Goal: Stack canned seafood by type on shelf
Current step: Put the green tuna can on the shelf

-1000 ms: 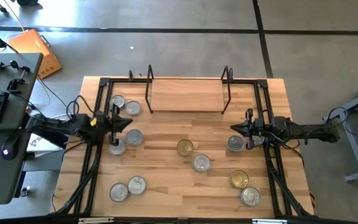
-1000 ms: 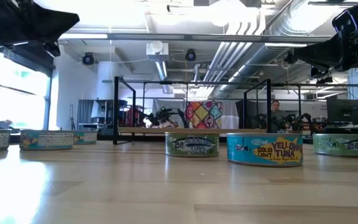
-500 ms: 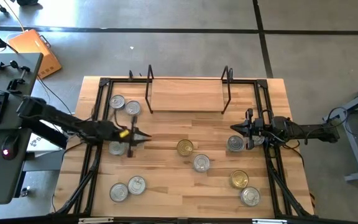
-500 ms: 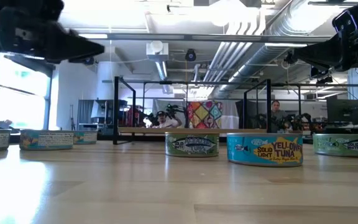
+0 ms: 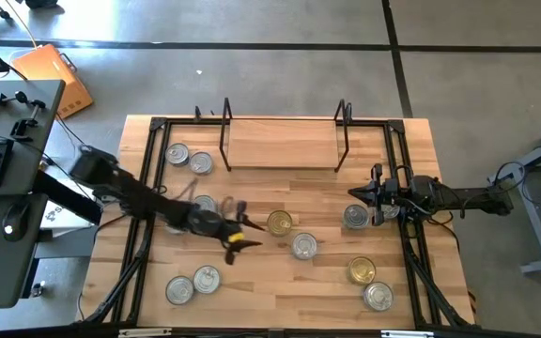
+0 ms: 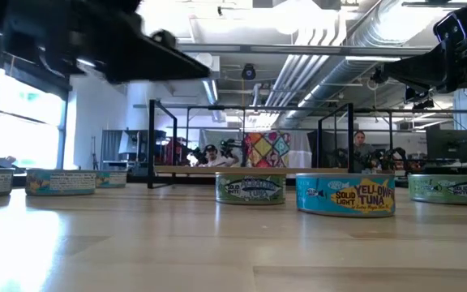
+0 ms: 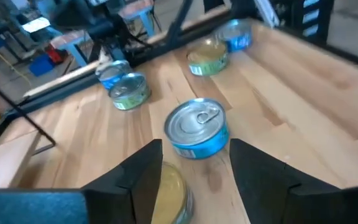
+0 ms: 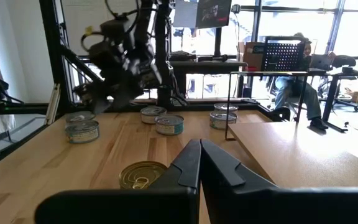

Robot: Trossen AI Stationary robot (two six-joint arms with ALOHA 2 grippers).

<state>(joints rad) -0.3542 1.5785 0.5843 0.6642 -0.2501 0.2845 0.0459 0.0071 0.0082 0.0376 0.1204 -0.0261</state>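
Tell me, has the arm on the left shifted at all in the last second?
Yes. The left end effector has swung from the table's left edge toward the middle, now beside the gold-lidded can, its fingers open.

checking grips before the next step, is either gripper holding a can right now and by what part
Nothing is held. The left gripper is open over the table centre, with no can between its fingers. The right gripper is shut and empty.

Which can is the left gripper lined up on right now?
The gold-lidded can, framed between the open left gripper fingers; the silver-lidded, blue-sided can sits just beyond it.
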